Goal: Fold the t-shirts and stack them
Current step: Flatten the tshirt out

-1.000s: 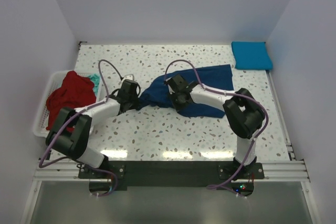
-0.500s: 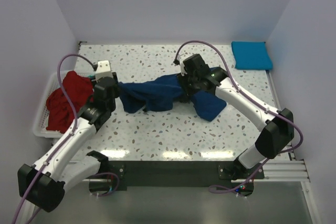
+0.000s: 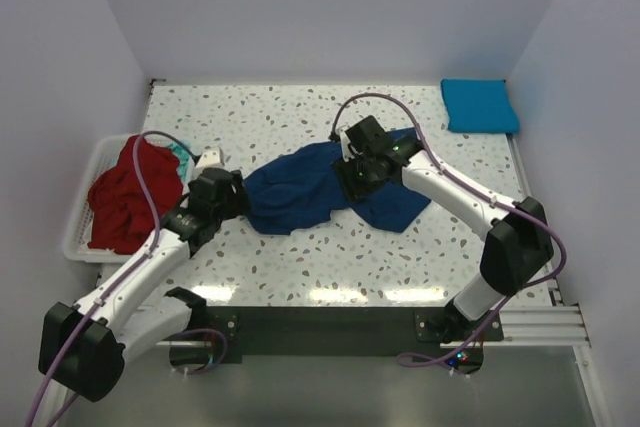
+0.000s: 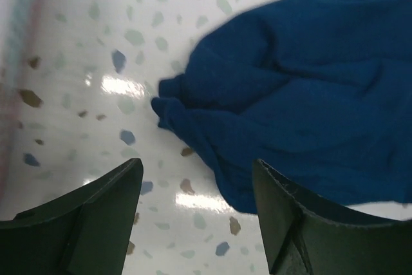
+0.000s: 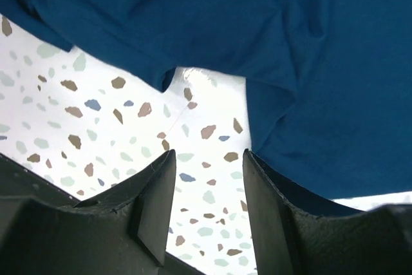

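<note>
A navy blue t-shirt (image 3: pixel 300 192) lies crumpled on the speckled table (image 3: pixel 330 257), between the two arms. My left gripper (image 3: pixel 236 201) hovers at its left edge. In the left wrist view this gripper (image 4: pixel 196 165) is open, with only bare table between the fingers and the navy cloth (image 4: pixel 302 82) just ahead. My right gripper (image 3: pixel 356 173) hangs over the shirt's right part. It is open in the right wrist view (image 5: pixel 209 156), with navy cloth (image 5: pixel 257 30) ahead of the tips. A folded turquoise-blue t-shirt (image 3: pixel 480 105) sits at the back right corner.
A white slatted basket (image 3: pixel 82 239) at the left table edge holds a red t-shirt (image 3: pixel 125 192) and a bit of teal cloth (image 3: pixel 181 152). Purple cables loop above both arms. White walls close in the table on three sides.
Both grippers opened and let go of the navy t-shirt, which had been stretched between them. It now lies slack on the table. The left gripper rose.
</note>
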Tool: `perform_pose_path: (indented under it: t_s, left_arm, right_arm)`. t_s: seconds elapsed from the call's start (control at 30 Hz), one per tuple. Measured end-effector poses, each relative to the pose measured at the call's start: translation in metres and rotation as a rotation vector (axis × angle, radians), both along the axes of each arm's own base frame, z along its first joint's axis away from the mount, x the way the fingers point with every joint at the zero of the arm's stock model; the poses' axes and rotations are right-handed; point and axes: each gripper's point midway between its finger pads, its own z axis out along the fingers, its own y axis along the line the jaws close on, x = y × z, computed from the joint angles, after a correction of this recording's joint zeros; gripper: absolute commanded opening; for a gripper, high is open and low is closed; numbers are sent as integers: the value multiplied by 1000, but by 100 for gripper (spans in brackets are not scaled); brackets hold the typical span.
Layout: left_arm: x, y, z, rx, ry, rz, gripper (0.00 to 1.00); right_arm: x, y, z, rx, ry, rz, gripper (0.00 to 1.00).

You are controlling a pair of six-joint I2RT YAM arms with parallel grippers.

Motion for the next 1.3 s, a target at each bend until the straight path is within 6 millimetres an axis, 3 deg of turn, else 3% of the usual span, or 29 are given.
perform_pose_path:
  t_s: [0.13, 0.23, 0.53, 0.9, 1.03, 1.3]
  left_arm:
    - [-29, -22, -45, -112, 136, -71, 73]
    - [-48, -37, -68, -173, 222, -96, 73]
    - [-67, -51, -98, -334, 258, 4, 67]
    - [-47, -81, -98, -475, 151, 79, 51]
    - [-41, -81, -100, -480, 132, 115, 40]
    - [-37, -71, -103, -438, 109, 151, 20]
  right_arm:
    - [-13, 2, -18, 24, 61, -1, 49]
    - [-20, 1, -29, 34, 84, -17, 49]
    - [-25, -31, -38, 24, 24, -178, 50]
    - [-19, -93, -44, 68, -17, -435, 50]
    - [-17, -107, -51, 88, -25, -498, 50]
    - [-20, -144, -84, 106, 43, -678, 49]
